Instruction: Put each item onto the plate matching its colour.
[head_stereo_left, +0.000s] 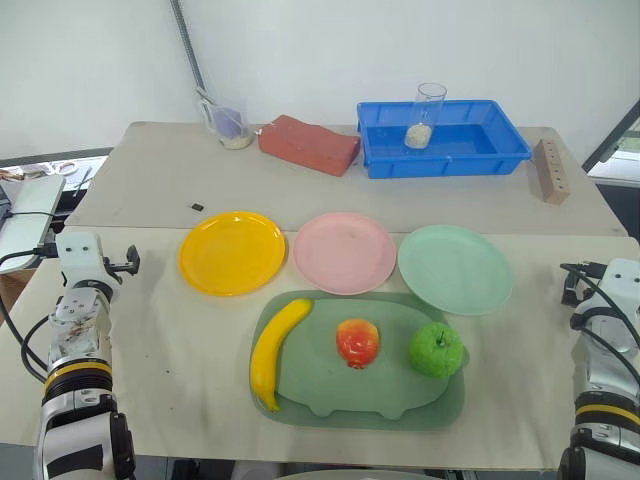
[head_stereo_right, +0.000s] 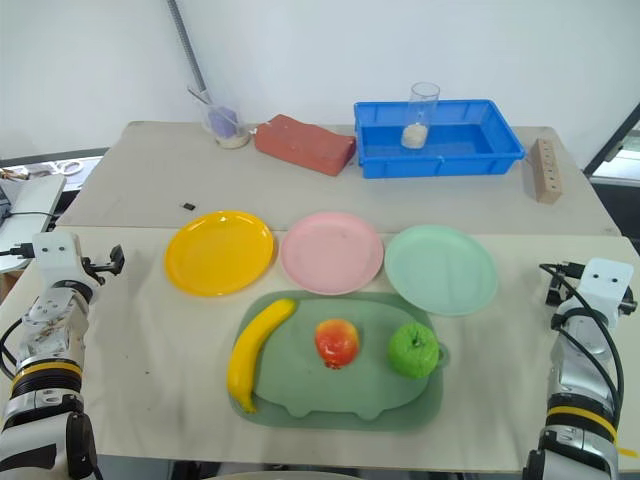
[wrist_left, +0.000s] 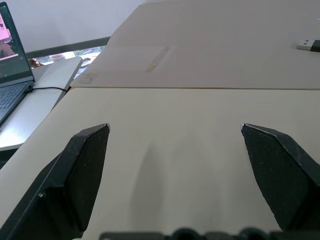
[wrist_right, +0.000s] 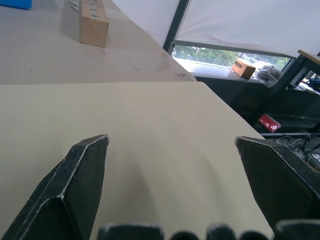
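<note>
Three round plastic plates stand in a row across the middle of the beige worktop (head_stereo_left: 150, 370): the bright yellow plate (head_stereo_left: 232, 252) on the left, the pale pink plate (head_stereo_left: 344, 252) in the centre, the pale mint green plate (head_stereo_left: 455, 268) on the right. Yellow and pink rims lie just beside each other; pink and green rims appear to touch. All three plates carry nothing

Just in front of the plates lies a large dull-green mat (head_stereo_left: 330, 395). The three toy fruits rest on it:
- the long curved yellow banana (head_stereo_left: 273, 347) at the left edge, partly overhanging the mat, its upper end pointing toward the pink plate
- the round red-and-yellow apple-like fruit (head_stereo_left: 358, 342) in the middle
- the round green apple with a stem (head_stereo_left: 436, 349) at the right, just in front of the green plate

At the far side of the worktop stand a red brick-shaped block (head_stereo_left: 308, 143), a blue rectangular tray (head_stereo_left: 500, 140) with a clear cup (head_stereo_left: 424, 115) in it, a second clear cup (head_stereo_left: 226, 120) and a wooden block with holes (head_stereo_left: 551, 171)

The left gripper (wrist_left: 175, 145) hovers over bare worktop at the left edge, fingers spread wide, holding nothing. The right gripper (wrist_right: 172, 155) hovers over bare worktop near the right edge, fingers likewise spread wide and empty. Both are well apart from the fruits
</note>
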